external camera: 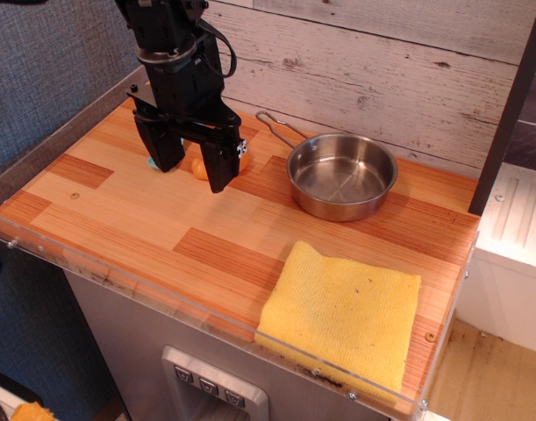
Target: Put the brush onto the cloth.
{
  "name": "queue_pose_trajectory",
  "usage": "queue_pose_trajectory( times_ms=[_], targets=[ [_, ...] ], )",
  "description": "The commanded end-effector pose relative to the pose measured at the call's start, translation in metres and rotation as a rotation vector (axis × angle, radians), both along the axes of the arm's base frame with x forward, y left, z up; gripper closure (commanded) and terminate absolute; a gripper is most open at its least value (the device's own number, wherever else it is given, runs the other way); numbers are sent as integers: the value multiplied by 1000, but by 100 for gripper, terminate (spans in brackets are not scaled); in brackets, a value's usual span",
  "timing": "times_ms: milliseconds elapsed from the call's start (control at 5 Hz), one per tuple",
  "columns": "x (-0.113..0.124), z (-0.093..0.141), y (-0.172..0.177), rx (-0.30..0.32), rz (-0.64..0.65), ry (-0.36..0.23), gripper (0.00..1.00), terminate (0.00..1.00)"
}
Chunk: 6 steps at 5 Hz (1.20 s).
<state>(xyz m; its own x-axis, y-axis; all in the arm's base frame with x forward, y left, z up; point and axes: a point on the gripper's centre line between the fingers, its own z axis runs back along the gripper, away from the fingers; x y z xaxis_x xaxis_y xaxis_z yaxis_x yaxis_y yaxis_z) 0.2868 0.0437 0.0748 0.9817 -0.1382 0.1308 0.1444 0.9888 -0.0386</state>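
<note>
Two black fingers (222, 167) of the gripper (194, 162) hang spread wide above the wooden counter (145, 219), with a clear gap between them and nothing held; we cannot tell whether their tips touch the wood. Through that gap we see part of an orange toy (200, 167) lying on the counter, mostly hidden by the right-hand finger in our view. At the outer edge of the other finger we make out a small sliver of teal (151, 163), which we take for the brush; the rest of it is hidden behind the gripper, so we cannot tell how it lies.

Taking the steel pan (342, 175) as our landmark: the gripper, toy and brush are all to its left, near but apart from it. The pan's thin wire handle (275, 127) points back and left toward the whitewashed plank wall (382, 61), ending just behind the gripper's side. The yellow cloth (342, 316) lies flat, in front of the pan and apart from it, at the counter's front edge beside the clear plastic rim (197, 309). The brush sits well apart from the cloth.
</note>
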Motion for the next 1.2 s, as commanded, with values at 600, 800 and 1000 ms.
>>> queue_pose_trajectory(
  times_ms=[600,800,1000],
  targets=[
    [52,19,73,34,155,-75,0,0],
    [68,10,90,55,195,-65,0,0],
    [76,-4,101,86,209,-33,0,0]
  ],
)
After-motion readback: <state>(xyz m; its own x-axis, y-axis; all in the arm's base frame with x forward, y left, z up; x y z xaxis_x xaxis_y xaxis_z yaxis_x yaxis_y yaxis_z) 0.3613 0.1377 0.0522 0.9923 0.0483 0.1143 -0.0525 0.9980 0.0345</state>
